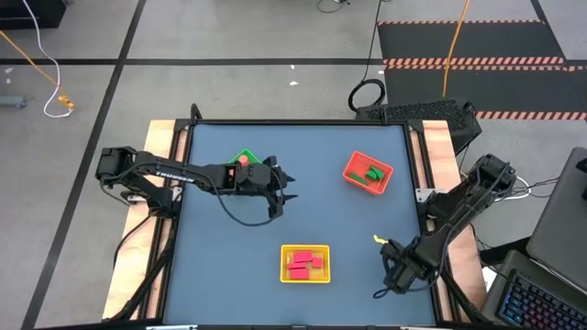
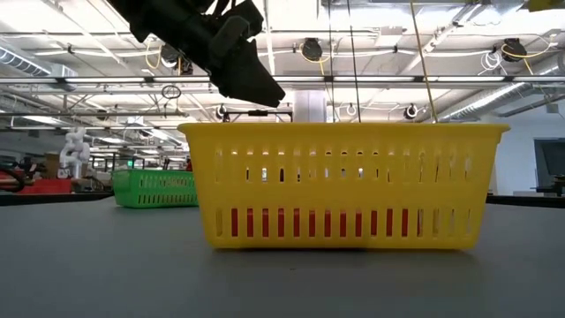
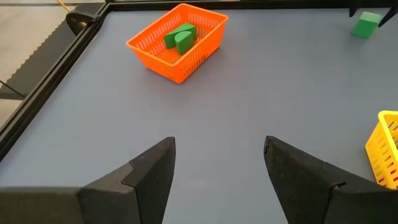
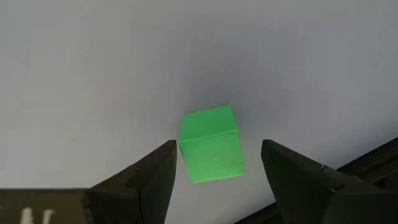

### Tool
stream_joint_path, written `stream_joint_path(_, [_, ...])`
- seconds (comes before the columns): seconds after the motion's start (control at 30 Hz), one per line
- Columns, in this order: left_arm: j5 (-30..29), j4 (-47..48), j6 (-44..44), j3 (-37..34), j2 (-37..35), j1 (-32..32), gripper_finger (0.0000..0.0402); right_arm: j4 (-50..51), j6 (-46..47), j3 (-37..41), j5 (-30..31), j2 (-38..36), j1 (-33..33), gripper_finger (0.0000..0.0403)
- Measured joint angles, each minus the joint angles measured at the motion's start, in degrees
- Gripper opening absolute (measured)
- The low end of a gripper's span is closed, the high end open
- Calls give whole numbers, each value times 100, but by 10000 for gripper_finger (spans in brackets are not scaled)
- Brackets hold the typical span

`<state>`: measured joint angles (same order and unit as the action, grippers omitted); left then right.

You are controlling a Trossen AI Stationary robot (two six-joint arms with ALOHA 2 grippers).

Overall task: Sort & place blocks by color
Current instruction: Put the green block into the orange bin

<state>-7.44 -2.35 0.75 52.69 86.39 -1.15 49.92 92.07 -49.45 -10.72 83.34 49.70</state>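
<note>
- Right gripper [image 4: 214,171]: fingers spread apart, empty, aimed down at a loose green block [image 4: 211,144] that lies on the table between and just ahead of the fingertips. In the overhead view this gripper [image 1: 396,266] sits at the lower right of the frame, near the table's right edge.
- Step in hand, as judged: picking up this green block. To do it well, the fingers should descend evenly on both sides of the block. It lies slightly skewed to the fingers, so a small wrist turn before closing would help prevent it twisting out. The table edge is close, so a nudge could push it off.
- Left gripper [image 1: 280,186]: upper centre-left in the overhead view, fingers apart and holding nothing, raised above the table. Its arm reaches in from the left edge, passing over the green basket [image 1: 244,159].
- Orange basket [image 1: 368,174], upper right: holds green blocks [image 1: 374,172].
- Yellow basket [image 1: 304,263], lower centre: holds red blocks [image 1: 303,262]; red shows through its slots in the table-level view.
- Right arm pose: folded in from the right edge, elbow raised, wrist bent down toward the table.
</note>
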Motion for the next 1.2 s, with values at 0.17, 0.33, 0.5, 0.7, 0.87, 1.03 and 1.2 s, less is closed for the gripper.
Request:
stream_joint_path(0.17, [-2,0,-11,0,0,0,244,-164,1,0,-2,199,84,228])
stream_joint_path(0.33, [0,0,-22,0,0,0,244,-167,-241,-2,-43,363,104,198])
stream_joint_path(0.5, [0,-3,-22,0,0,0,244,-172,-462,-4,0,351,94,122])
stream_joint_path(0.7, [-2,-85,-20,0,0,0,244,-327,-855,-4,689,163,-67,121])
stream_joint_path(0.87, [-2,-96,-17,0,0,0,244,-188,-1399,-4,1675,-331,-526,121])
stream_joint_path(1.03, [-2,-197,46,0,0,0,244,244,-2199,-4,2779,-886,-1219,121])
stream_joint_path(1.2, [-2,-227,25,0,0,0,244,772,-2948,-4,3818,-1296,-2171,121])
